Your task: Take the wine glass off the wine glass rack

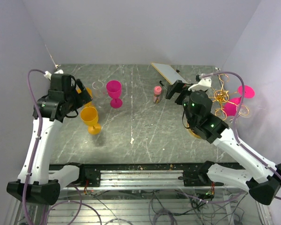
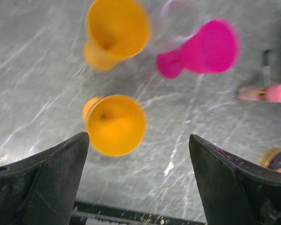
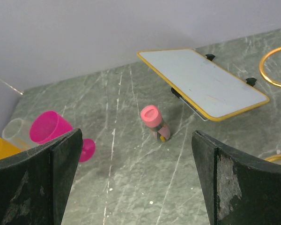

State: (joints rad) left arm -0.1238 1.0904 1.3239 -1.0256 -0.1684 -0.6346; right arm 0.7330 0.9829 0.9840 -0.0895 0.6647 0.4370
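Rack (image 1: 221, 96) right of right hand (image 1: 175, 90)

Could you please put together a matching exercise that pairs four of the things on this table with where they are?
Things:
1. wine glass rack
2. pink-capped bottle
3. white board
4. nearer orange goblet

Places:
A. near the middle of the table
B. upright beside the open left gripper
C. right side, by the wall
D. back of the table, gold-edged

Pairs: 1-C, 2-A, 3-D, 4-B.
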